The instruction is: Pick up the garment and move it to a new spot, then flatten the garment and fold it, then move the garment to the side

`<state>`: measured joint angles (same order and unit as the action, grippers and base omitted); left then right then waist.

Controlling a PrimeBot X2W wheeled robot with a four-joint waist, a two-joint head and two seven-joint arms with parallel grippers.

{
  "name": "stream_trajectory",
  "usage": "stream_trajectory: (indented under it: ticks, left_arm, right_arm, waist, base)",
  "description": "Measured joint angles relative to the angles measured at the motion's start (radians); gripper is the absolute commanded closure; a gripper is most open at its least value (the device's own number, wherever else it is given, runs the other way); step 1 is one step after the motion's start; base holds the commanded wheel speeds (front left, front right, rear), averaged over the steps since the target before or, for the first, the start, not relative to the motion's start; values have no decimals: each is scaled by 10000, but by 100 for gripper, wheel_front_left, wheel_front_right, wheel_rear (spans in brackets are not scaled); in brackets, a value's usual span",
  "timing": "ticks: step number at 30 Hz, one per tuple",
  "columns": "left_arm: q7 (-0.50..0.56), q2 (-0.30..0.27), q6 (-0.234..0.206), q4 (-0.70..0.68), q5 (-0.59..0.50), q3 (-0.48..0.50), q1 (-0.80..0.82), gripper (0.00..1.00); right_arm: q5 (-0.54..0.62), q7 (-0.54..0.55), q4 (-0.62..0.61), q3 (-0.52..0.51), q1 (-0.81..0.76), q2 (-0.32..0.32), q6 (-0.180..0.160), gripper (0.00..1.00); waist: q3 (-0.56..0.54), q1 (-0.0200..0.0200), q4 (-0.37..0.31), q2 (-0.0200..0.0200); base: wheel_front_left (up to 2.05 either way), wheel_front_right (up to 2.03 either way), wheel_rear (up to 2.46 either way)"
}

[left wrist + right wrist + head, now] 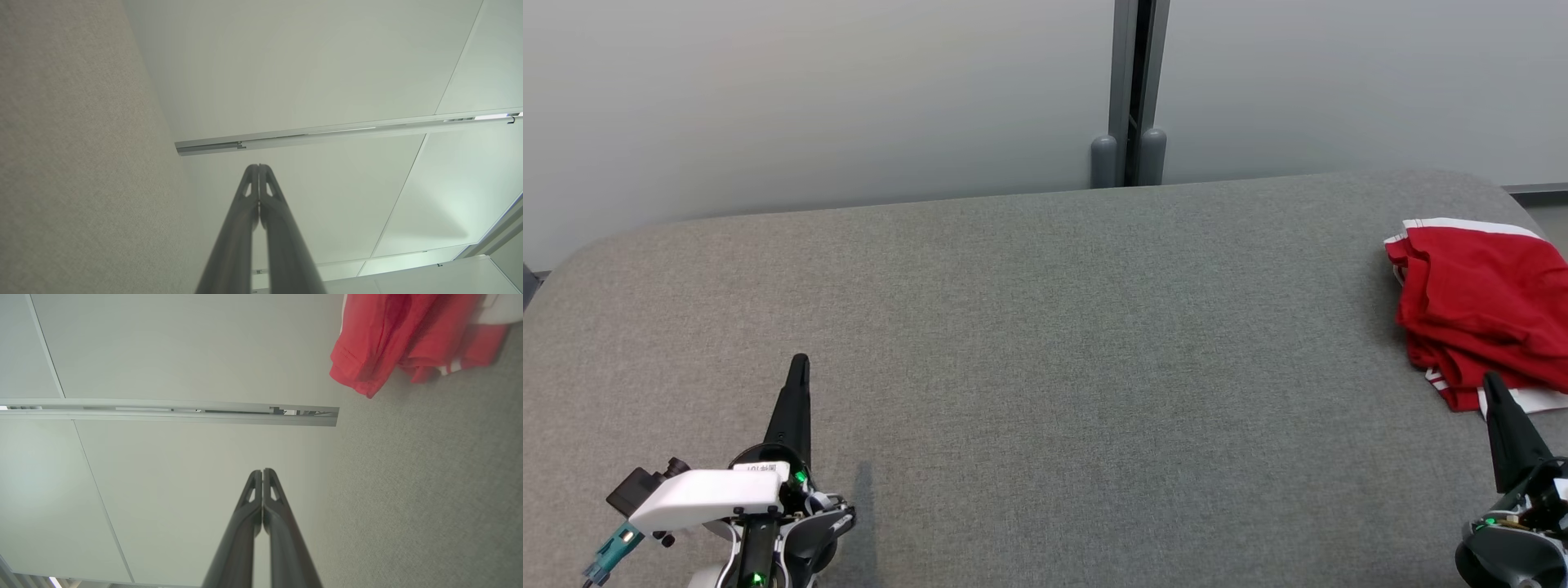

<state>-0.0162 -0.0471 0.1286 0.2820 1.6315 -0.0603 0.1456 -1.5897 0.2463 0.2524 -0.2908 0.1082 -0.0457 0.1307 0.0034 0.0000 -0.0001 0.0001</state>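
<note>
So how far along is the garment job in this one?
Done: hard to say; the red garment lies folded in layers at the right edge of the table. In hand: nothing; left claw and right claw are shut, empty. Left: hard to say.

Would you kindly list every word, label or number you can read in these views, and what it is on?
On the white label at the base of the left pincer: a few characters, too small to read.
No text on the red garment or the grey table.
</note>
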Motion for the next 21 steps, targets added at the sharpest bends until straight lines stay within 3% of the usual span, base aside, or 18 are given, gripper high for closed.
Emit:
stream_trajectory:
  ticks: [21]
  left_arm:
    - [0, 0, 10, -2, 0, 0, 0, 100]
  right_arm:
    - [0, 0, 0, 2, 0, 0, 2, 100]
  waist:
    - [0, 0, 0, 0]
  base:
    - [0, 0, 0]
